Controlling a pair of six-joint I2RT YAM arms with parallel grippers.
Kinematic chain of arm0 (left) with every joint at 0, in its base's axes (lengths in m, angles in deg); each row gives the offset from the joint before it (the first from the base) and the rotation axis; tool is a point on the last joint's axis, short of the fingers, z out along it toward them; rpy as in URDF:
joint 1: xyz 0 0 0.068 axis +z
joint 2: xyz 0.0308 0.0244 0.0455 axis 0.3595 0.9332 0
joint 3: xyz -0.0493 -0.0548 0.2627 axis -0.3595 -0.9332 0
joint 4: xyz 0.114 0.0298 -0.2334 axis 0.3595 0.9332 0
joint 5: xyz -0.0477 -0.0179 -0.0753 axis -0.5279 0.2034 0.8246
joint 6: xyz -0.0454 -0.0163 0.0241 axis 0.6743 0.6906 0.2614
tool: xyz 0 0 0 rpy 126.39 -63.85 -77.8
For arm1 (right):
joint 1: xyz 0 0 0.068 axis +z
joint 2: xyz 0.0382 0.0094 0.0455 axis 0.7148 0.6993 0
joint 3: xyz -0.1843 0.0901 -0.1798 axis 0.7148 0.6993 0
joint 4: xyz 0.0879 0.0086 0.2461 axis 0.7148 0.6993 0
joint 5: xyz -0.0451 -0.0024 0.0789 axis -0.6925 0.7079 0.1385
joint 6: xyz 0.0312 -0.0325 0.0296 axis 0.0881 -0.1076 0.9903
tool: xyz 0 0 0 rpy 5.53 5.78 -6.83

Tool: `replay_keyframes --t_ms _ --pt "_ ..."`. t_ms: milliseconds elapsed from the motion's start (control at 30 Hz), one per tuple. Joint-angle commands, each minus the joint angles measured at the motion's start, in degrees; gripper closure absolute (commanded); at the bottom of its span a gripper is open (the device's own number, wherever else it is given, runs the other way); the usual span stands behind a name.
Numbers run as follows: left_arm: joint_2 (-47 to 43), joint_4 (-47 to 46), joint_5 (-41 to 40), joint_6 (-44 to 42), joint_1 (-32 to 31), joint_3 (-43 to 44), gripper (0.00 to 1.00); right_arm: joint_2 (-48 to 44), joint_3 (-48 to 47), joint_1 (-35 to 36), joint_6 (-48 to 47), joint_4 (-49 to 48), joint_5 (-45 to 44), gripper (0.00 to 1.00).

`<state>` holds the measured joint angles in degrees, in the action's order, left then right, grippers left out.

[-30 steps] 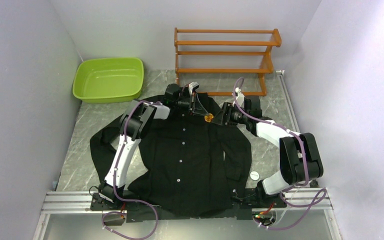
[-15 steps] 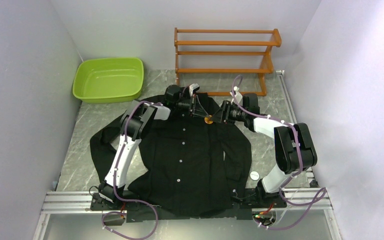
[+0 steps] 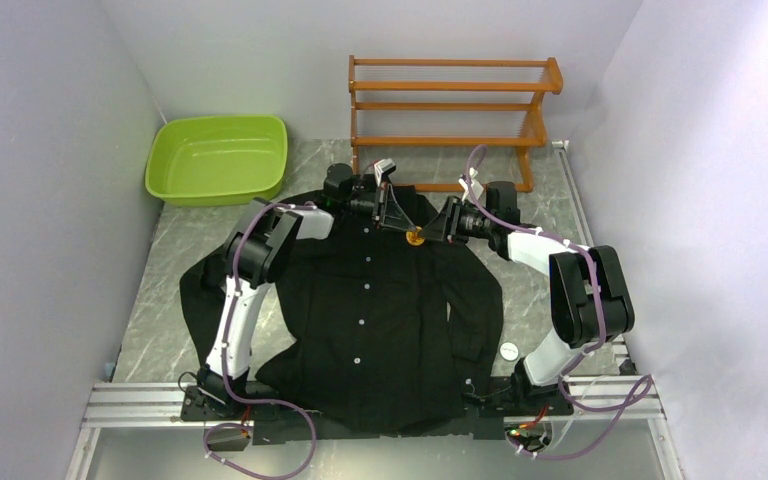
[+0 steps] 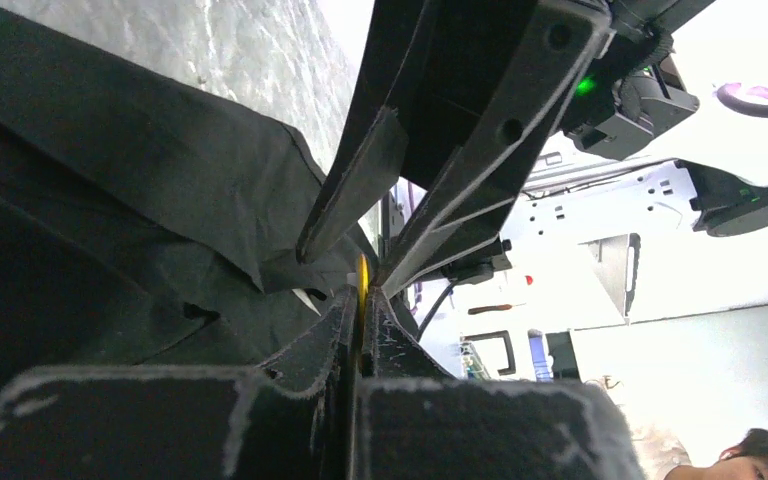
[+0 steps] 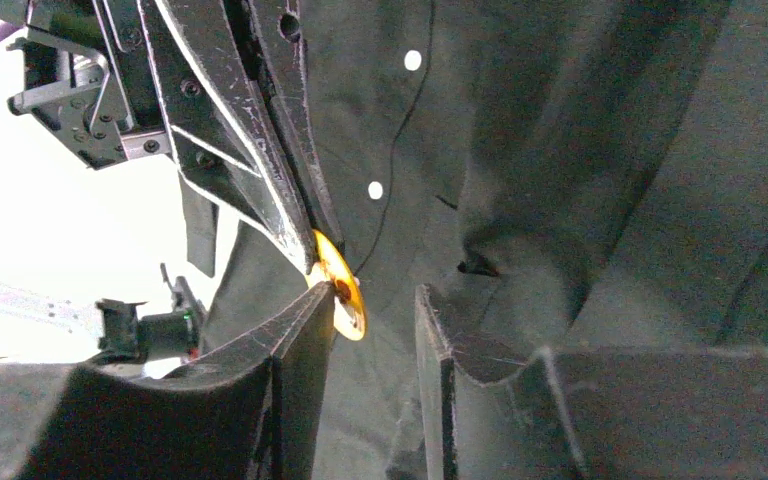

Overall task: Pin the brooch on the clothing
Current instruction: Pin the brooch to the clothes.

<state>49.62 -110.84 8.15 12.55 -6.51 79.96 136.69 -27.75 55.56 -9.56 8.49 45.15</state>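
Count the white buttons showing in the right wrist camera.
2. One button sits near the top edge on the shirt; the other is lower, just above the brooch. Folds in the fabric may hide more.

Back wall (image 3: 260,50): plain, pale grey-lavender finish.
Left side wall (image 3: 40,200): same plain finish, meets the tabletop edge.
Right side wall (image 3: 700,200): same plain finish.
Tabletop (image 3: 165,255): grey marble-pattern surface with pale veining.
Front rail (image 3: 130,405): ribbed aluminium profile along the near table edge.
Rack (image 3: 450,87): orange-brown wood, three slatted tiers, upright against the back wall, right of centre.
Basin (image 3: 220,120): lime-green plastic, rounded rectangle, far-left corner, near the rack but apart from it.
Disc (image 3: 509,349): small, white, round, lying on the tabletop at the right.
Lighting: even and diffuse, shadows soft.
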Motion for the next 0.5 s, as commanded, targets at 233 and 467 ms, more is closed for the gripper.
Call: replay_keyframes --t_ms 233,467 --pt "-4.75 -7.45 0.80 3.21 -0.07 -1.18 0.97 -1.44 2.08 -0.27 8.84 -12.16 8.08 0.73" --pt "-4.35 -4.76 0.31 1.02 -0.02 -0.19 0.97 -1.13 2.67 -0.26 11.35 -14.42 10.10 0.84"
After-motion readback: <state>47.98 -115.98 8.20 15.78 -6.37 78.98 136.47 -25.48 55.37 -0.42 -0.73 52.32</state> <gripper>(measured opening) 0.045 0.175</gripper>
